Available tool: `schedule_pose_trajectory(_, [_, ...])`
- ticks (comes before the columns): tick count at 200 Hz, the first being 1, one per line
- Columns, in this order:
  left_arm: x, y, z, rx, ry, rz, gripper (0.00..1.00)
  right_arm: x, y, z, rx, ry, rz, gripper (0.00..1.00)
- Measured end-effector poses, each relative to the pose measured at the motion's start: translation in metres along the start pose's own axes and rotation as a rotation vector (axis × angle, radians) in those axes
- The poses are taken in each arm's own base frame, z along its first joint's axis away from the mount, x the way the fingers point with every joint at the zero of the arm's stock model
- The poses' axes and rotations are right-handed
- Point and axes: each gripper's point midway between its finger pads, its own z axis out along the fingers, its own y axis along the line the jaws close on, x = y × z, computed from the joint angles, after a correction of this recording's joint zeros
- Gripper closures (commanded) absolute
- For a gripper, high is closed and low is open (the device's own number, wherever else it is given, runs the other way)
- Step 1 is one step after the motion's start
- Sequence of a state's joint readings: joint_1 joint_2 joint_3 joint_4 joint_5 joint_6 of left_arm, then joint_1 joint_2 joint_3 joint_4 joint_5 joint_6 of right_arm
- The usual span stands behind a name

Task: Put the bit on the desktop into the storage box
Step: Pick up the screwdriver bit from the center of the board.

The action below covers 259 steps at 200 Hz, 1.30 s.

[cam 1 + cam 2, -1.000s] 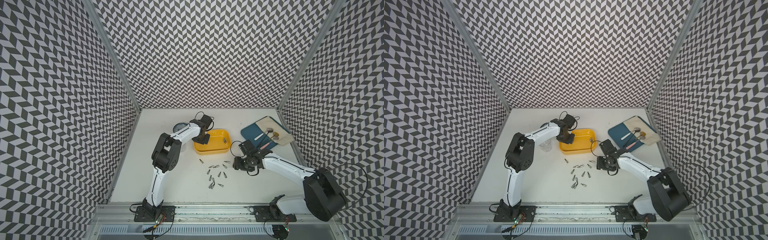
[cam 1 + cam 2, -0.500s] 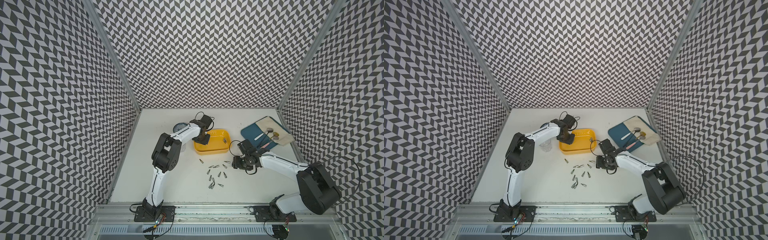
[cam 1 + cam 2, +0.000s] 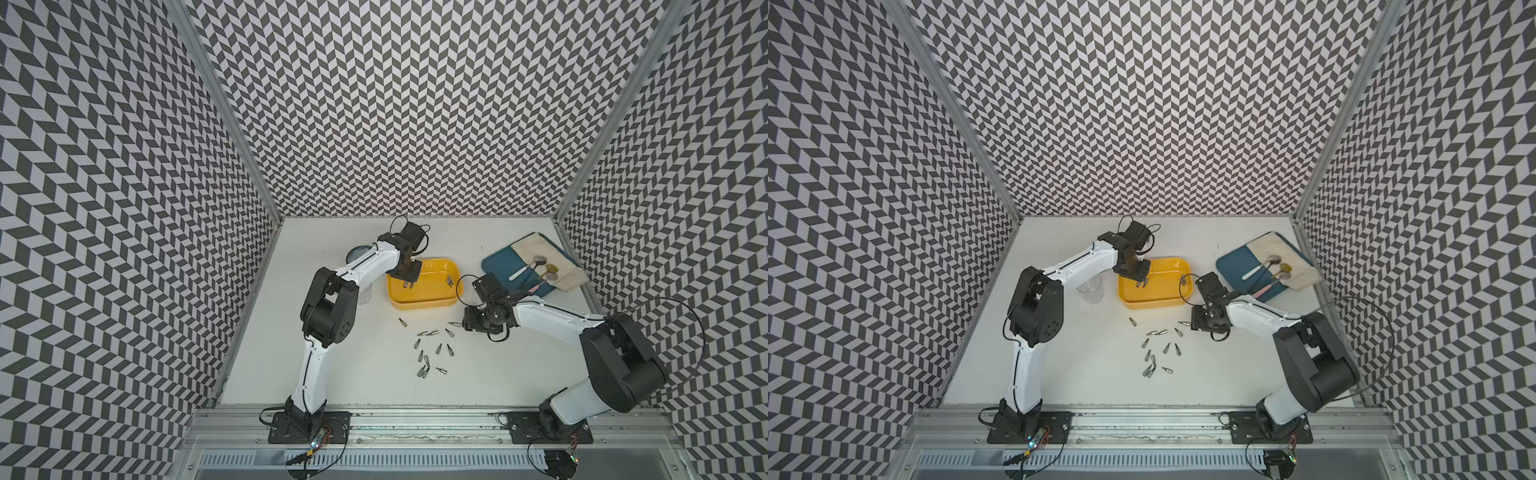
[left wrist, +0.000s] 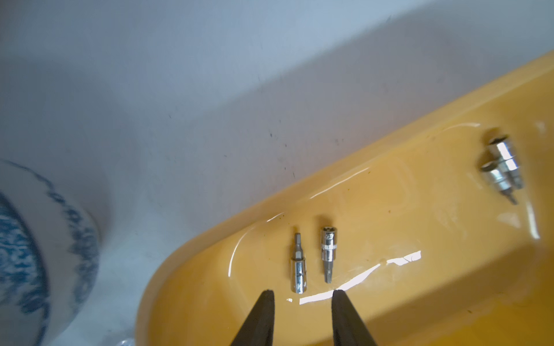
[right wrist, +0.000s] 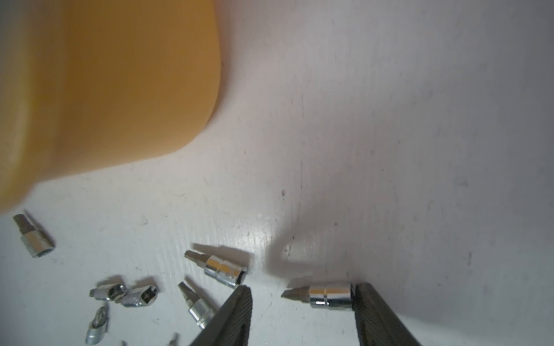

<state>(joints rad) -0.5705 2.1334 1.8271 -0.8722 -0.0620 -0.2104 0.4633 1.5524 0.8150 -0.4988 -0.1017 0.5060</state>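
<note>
Left gripper (image 4: 302, 295) hangs spread and empty over the storage box (image 4: 434, 284), right gripper (image 5: 301, 289) gapes around a bit (image 5: 329, 296) on the table (image 5: 389, 119) at the box's 5 o'clock.

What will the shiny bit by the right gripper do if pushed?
The bit lies on its side and has a round body, so it will probably roll. Its polished metal looks hard and slippery, so the right gripper might lose it.
</note>
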Motion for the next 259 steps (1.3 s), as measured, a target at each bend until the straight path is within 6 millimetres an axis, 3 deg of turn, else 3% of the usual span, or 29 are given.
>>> schedule_pose_trajectory(48, [-0.034, -0.003, -0.065, 0.034, -0.145, -0.014, 0.63, -0.009, 0.004, 0.002, -0.003, -0.008, -0.016, 0.43])
schedule_pose_trajectory(103, [-0.036, -0.001, -0.099, 0.047, -0.190, -0.031, 0.62, -0.019, 0.002, 0.003, 0.032, -0.027, -0.030, 0.48])
schedule_pose_trajectory(168, [0.008, 0.005, -0.126, 0.075, -0.179, -0.065, 0.60, -0.019, -0.008, 0.001, 0.090, -0.031, -0.043, 0.55])
schedule_pose_trajectory(259, [0.043, 0.009, -0.128, 0.095, -0.155, -0.105, 0.59, -0.015, -0.015, 0.003, 0.123, -0.015, -0.051, 0.62])
